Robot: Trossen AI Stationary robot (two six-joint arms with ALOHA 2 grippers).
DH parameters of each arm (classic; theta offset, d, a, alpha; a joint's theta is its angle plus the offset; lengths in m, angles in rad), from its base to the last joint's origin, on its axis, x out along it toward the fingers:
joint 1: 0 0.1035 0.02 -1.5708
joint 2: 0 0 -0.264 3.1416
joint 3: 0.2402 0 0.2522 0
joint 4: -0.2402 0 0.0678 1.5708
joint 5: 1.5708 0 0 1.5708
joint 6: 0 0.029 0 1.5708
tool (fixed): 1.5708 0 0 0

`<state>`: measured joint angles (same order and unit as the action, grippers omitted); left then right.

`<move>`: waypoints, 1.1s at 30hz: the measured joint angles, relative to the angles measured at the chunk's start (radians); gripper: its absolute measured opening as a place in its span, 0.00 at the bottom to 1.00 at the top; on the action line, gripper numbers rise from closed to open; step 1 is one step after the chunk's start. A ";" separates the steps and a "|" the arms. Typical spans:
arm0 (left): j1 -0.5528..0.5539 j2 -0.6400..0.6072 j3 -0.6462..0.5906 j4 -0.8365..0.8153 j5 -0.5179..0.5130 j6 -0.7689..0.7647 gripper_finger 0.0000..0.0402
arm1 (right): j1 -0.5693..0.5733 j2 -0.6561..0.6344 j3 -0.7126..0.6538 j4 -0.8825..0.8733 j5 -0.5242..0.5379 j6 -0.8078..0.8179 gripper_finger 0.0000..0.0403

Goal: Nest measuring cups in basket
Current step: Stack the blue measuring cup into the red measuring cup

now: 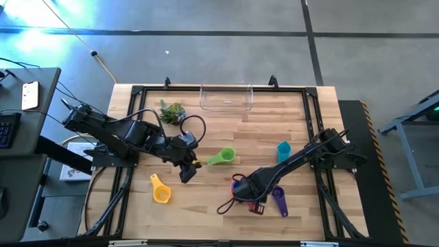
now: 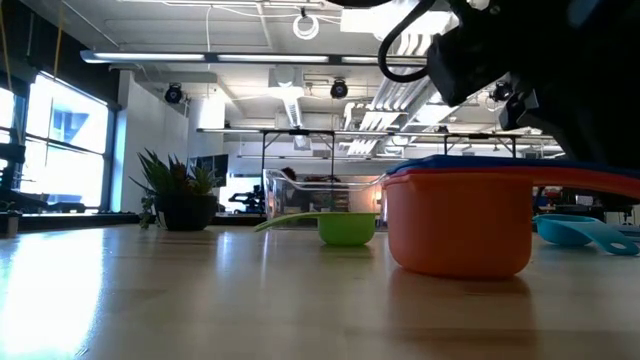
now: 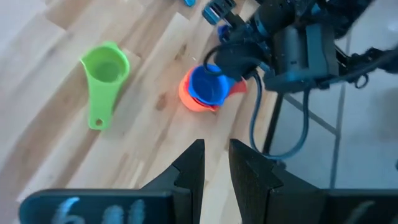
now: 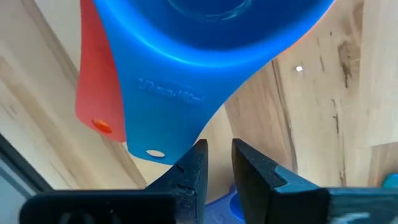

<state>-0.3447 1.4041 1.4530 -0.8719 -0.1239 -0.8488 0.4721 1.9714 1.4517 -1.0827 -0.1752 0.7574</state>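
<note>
**Inspector:** Where does the clear rectangular plastic basket stand, and what is in it?

**Assessor:** At the table's 12 o'clock edge, seen from above. No cup shows inside it, so I judge that the nesting is being done out on the wood first.

**Inspector:** And the stack?

**Assessor:** The blue plastic scoop cup sits inside the orange plastic scoop cup, at about 5 o'clock of the table's centre. Their flat handles lie nearly one over the other, which looks deliberate: aligned handles can be taken in one pinch.

**Inspector:** Right gripper?

**Assessor:** The right gripper is just short of those handle ends. Its fingers stand a narrow gap apart, with nothing between them.

**Inspector:** Left?

**Assessor:** The left gripper is moving near the centre, at 9 o'clock of the green scoop cup. Its fingers are equally narrow and empty. It is probably kept clear of the other arm.

**Inspector:** Loose cups?

**Assessor:** The yellow scoop cup is at 8 o'clock, the teal scoop cup at 3 and the purple scoop cup at 4, all still single
</note>
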 joint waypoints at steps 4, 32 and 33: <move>-0.047 0.028 0.000 0.001 0.009 0.004 0.16 | 0.000 0.000 0.000 0.021 -0.023 0.007 0.15; -0.232 0.426 -0.001 0.009 -0.019 -0.145 0.16 | -0.008 -0.001 0.000 0.284 0.040 0.297 0.15; -0.232 0.435 -0.001 0.011 -0.020 -0.145 0.16 | -0.008 -0.001 0.000 0.290 0.040 0.313 0.15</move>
<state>-0.5766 1.8390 1.4525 -0.8612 -0.1440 -0.9939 0.4644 1.9705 1.4517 -0.7930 -0.1356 1.0700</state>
